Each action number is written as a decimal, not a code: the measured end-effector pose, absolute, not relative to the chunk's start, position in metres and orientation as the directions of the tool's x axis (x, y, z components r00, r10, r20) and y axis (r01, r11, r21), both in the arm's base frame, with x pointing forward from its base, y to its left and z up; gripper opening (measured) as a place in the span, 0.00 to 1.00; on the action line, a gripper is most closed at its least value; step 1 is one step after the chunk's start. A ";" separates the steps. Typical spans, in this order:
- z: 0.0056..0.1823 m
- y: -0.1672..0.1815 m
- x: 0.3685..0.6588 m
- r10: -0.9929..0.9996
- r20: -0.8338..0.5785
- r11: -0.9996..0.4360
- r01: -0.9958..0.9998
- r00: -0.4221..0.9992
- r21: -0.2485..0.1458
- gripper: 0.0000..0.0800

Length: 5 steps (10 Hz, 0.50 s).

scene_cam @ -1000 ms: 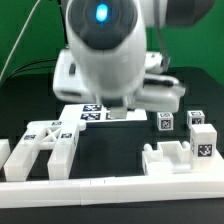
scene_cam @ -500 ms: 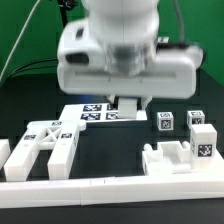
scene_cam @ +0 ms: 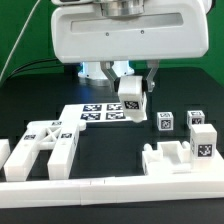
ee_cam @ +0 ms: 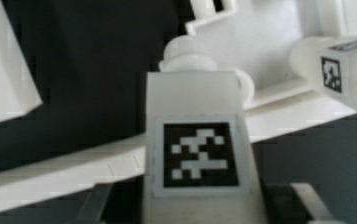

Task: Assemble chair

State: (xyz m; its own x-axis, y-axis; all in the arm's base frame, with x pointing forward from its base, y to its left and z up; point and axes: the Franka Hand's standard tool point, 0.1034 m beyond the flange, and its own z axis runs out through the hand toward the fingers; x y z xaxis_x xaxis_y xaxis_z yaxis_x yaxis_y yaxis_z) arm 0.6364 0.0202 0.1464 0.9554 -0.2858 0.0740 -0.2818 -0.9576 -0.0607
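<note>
My gripper (scene_cam: 132,92) is shut on a white chair post (scene_cam: 132,101) that carries a square marker tag. The post hangs tilted just above the table, at the exterior view's right of the marker board (scene_cam: 92,112). In the wrist view the post (ee_cam: 196,120) fills the middle, with a rounded peg at its far end. A finger (ee_cam: 310,203) stands on each side of it. A slotted chair frame (scene_cam: 44,146) lies at the front on the exterior view's left. A notched block (scene_cam: 168,158) lies at the front right.
Two small tagged cubes (scene_cam: 165,122) (scene_cam: 196,118) and a taller tagged block (scene_cam: 203,143) stand on the exterior view's right. A long plain white border rail (scene_cam: 110,186) runs along the front edge. The large robot body (scene_cam: 125,35) hangs over the back.
The arm has risen, and its bulky body has moved up out of the middle of the exterior view. The post now shows hanging between the fingers beside the marker board.
</note>
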 end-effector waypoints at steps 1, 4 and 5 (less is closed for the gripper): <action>0.146 0.022 0.639 -0.282 0.146 -0.959 -0.275 0.948 -0.069 0.36; 0.127 0.047 0.636 -0.240 0.376 -0.970 -0.231 0.895 -0.071 0.36; 0.119 0.053 0.636 -0.224 0.457 -0.974 -0.215 0.861 -0.073 0.36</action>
State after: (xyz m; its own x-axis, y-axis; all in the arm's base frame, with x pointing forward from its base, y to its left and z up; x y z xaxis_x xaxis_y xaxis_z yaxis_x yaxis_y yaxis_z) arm 0.6365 0.0532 0.1189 0.8609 -0.2243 0.4566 -0.2148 -0.9739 -0.0733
